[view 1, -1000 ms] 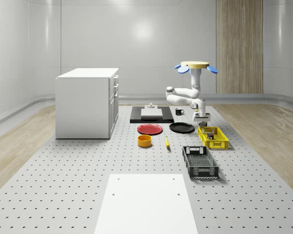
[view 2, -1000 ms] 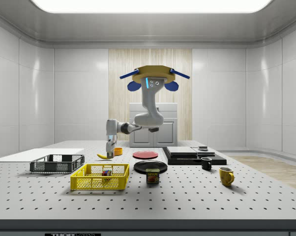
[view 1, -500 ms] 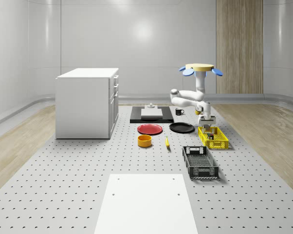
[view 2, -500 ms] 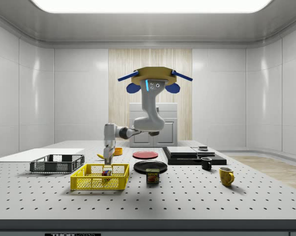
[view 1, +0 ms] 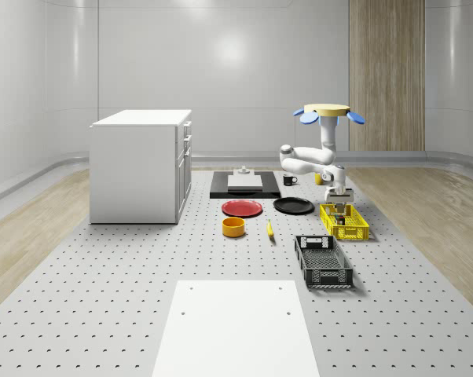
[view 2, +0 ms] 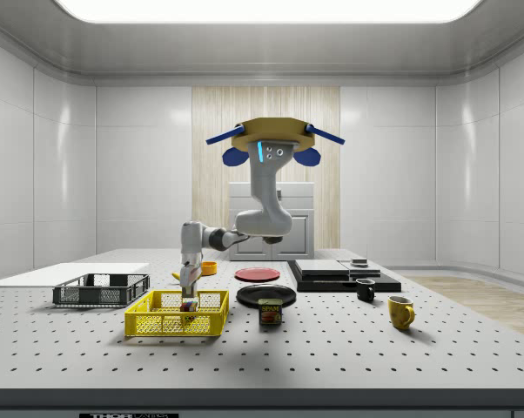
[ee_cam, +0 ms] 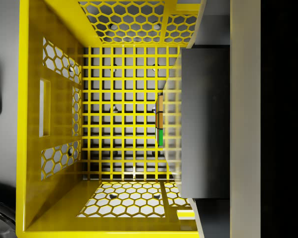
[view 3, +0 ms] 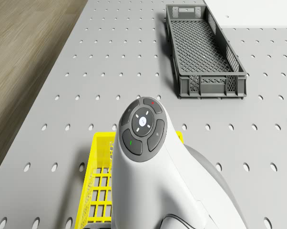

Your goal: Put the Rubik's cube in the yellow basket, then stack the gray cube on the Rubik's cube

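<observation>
I see my arm reaching over the yellow basket [view 2: 177,314], end effector [view 2: 189,299] clamped on the gray cube [ee_cam: 204,121] above the basket's Rubik's cube [ee_cam: 160,121].

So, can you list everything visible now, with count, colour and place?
yellow basket: one, yellow, whole-scene view's right
Rubik's cube: one, multicoloured, in the basket
gray cube: one, gray, over Rubik's cube
crate: one, dark gray, near basket
plates: two, red and black, mid-table
banana: one, yellow, mid-table
bowl: one, orange, beside banana
mugs: two, black and yellow, behind plates
can: one, dark, beside basket
cabinet: one, white, whole-scene view's left
robot arm: one, reaching over basket
</observation>
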`<state>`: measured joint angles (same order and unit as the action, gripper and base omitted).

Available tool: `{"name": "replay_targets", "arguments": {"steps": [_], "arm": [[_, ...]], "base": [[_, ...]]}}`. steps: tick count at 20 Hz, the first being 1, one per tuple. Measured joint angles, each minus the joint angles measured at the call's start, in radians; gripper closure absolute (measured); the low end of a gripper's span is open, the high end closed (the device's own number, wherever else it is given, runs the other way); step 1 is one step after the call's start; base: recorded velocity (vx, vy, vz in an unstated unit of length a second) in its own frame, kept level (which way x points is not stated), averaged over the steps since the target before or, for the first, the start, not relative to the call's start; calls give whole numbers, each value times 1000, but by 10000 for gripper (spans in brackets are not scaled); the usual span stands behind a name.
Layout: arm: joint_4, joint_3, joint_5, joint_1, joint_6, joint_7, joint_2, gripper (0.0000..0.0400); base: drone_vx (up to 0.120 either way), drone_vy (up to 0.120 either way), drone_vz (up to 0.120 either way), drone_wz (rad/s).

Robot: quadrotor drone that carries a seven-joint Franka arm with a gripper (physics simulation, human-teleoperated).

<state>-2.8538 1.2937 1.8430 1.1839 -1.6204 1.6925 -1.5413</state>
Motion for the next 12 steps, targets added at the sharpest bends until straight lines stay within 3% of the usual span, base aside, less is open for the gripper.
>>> {"name": "replay_targets", "arguments": {"steps": [10,12], "arm": [[19,-70,66,11,-25,0,0,150],[20,-74,70,12,-25,-1,1,91]], "base": [[0,0,0,0],[0,0,0,0]]}}
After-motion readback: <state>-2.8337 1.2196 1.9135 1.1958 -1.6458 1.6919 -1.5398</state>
